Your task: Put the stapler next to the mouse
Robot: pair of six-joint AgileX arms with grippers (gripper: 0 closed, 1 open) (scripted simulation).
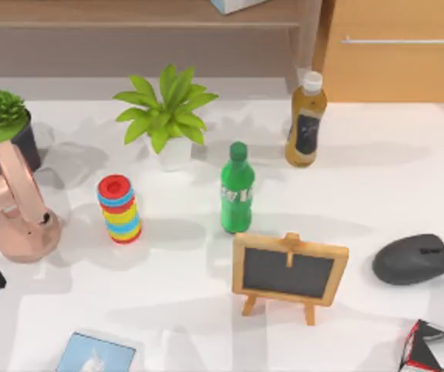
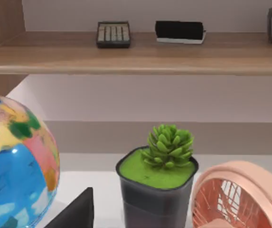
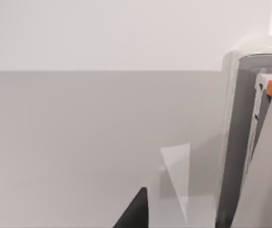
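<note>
The mouse (image 1: 414,260) lies flat near the right edge of the tabletop (image 1: 376,170), with a red, black and white box (image 1: 432,347) just in front of it at the front right corner and a small chalkboard on an easel (image 1: 289,270) to its left. Behind the chalkboard stands a green bottle (image 1: 237,190), upright; farther back, an amber bottle with a white cap (image 1: 305,120) and a leafy plant in a white pot (image 1: 167,116). A stack of coloured rings (image 1: 119,209) stands left of the green bottle, and a pink fan (image 1: 20,209) and a potted succulent (image 1: 3,124) are near the left edge. The left hand (image 2: 76,213) sits low by the left edge, facing the succulent and fan, beside a colourful globe (image 2: 12,166) — wide or narrow, I cannot tell. The right hand (image 3: 135,213) is close to a light grey upright piece with an orange tab (image 3: 249,142) — its opening I cannot tell either.
</note>
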